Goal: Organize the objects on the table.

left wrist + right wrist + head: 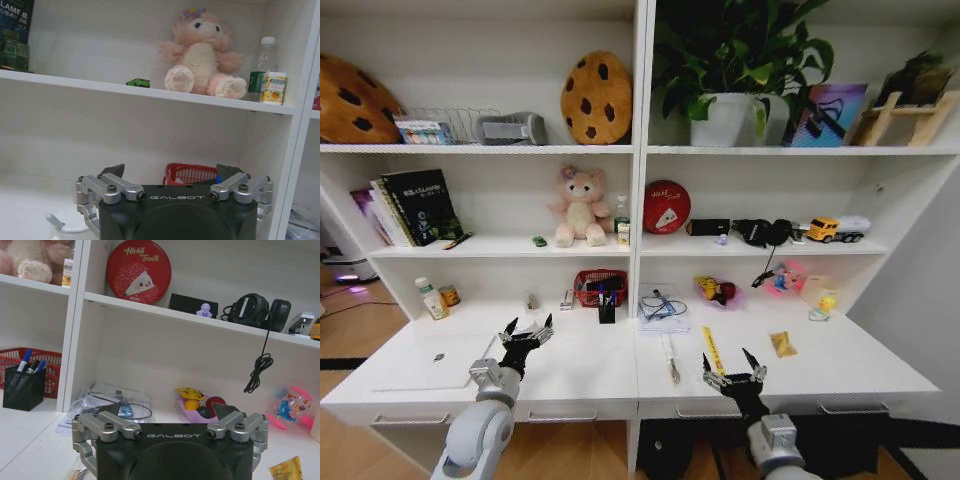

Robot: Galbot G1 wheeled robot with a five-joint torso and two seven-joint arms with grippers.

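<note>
Both claws hover well above the white tabletop (590,375), each spread wide and holding nothing. The left claw (526,331) hangs above the left half, just right of the closed laptop (430,362) lying flat there. The right claw (734,373) sits near the front edge, close to a yellow strip (671,360). The green toy car (539,241) rests on the shelf beside the pink bear (580,205).

laptop (425,362) left on table (590,375), yellow strip (672,362) right — toy car (539,241) on shelf above
</note>
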